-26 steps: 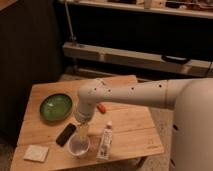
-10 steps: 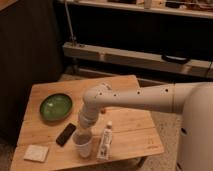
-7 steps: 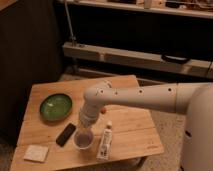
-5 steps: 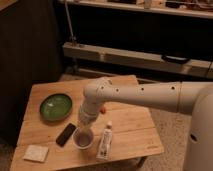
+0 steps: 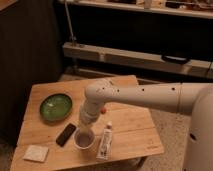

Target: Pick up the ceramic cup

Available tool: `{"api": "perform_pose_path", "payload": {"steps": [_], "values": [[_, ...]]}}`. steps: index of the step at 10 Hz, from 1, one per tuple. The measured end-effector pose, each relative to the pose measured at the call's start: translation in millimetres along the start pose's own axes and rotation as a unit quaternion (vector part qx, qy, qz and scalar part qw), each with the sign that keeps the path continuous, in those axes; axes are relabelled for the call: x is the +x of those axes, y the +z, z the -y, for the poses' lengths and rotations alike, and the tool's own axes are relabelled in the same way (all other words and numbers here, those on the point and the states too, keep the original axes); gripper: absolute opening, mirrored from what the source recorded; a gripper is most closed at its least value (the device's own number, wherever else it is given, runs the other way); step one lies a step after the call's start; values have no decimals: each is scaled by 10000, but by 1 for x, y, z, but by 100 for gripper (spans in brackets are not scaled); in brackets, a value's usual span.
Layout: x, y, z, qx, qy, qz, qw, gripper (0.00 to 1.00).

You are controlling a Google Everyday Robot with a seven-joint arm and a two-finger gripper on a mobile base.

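The ceramic cup (image 5: pixel 84 139) is a small round pale cup with a greyish inside. It stands on the wooden table (image 5: pixel 135 122) near the front edge, between a dark phone and a clear bottle. My white arm reaches in from the right and bends down over the cup. My gripper (image 5: pixel 86 126) hangs right above the cup's far rim, at or just inside its mouth. Its fingertips are hidden by the wrist and the cup.
A wide green bowl (image 5: pixel 55 106) sits at the left. A dark phone (image 5: pixel 65 134) lies just left of the cup. A slim clear bottle with a white cap (image 5: pixel 105 141) lies just right of it. A pale square pad (image 5: pixel 36 153) is at the front left corner.
The arm has moved a little, keeping the gripper over the cup. The cup has moved a little; the other objects have not moved.
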Motion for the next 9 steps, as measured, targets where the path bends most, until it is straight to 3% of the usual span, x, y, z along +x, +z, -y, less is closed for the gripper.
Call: {"api": "perform_pose_path", "payload": {"steps": [3, 6, 9], "values": [[-7, -29, 2, -36, 11, 33, 10000, 9], [-7, -32, 4, -85, -3, 63, 9999, 9], [-14, -58, 8, -125, -10, 96, 9999, 9]]}}
